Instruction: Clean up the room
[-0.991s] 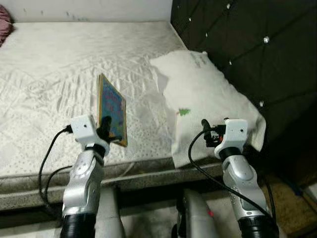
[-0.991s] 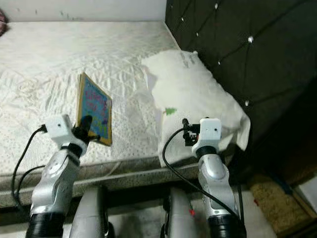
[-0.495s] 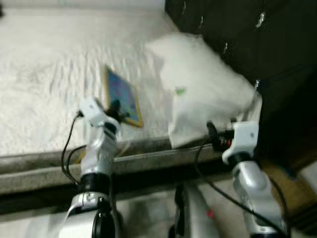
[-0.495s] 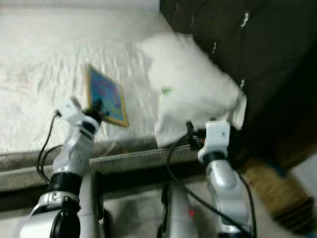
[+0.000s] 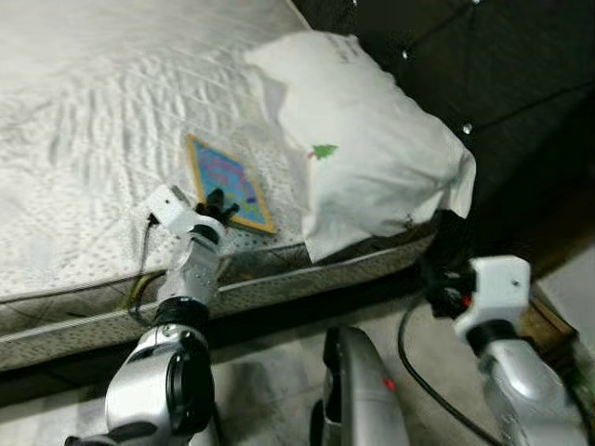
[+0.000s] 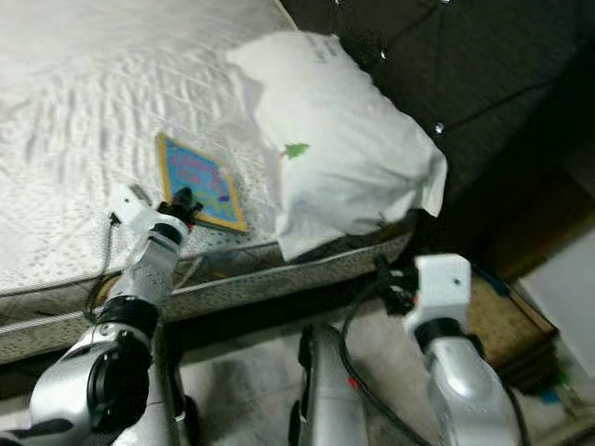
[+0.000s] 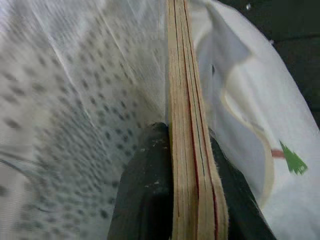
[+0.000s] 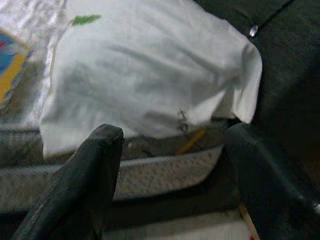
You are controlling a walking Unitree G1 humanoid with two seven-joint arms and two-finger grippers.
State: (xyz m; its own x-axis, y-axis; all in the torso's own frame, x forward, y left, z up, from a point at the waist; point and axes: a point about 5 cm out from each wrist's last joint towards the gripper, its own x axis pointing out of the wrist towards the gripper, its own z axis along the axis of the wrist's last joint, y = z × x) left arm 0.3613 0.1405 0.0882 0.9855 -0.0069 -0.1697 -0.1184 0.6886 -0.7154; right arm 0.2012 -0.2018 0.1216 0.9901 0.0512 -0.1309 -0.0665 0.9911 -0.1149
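A thin book with a blue and yellow cover (image 5: 227, 192) rests on the white mattress (image 5: 84, 139) near its front edge. My left gripper (image 5: 212, 206) is shut on the book's near edge; the left wrist view looks along the book's page edges (image 7: 187, 130) pinched between two black fingers (image 7: 145, 195). A white pillow (image 5: 363, 158) with a small green tree print lies beside the book, against the dark headboard. My right gripper (image 8: 170, 175) is open, low in front of the bed's corner, below the pillow (image 8: 150, 75).
The dark tufted headboard (image 5: 483, 65) stands to the right of the bed. A brown mat (image 6: 507, 321) lies on the floor at the right. The mattress edge (image 5: 279, 283) runs across in front of me.
The camera has tilted and swung. The book has gone from standing up on edge to leaning at a slant on the mattress, still in my left gripper. My right arm has dropped lower and rightward.
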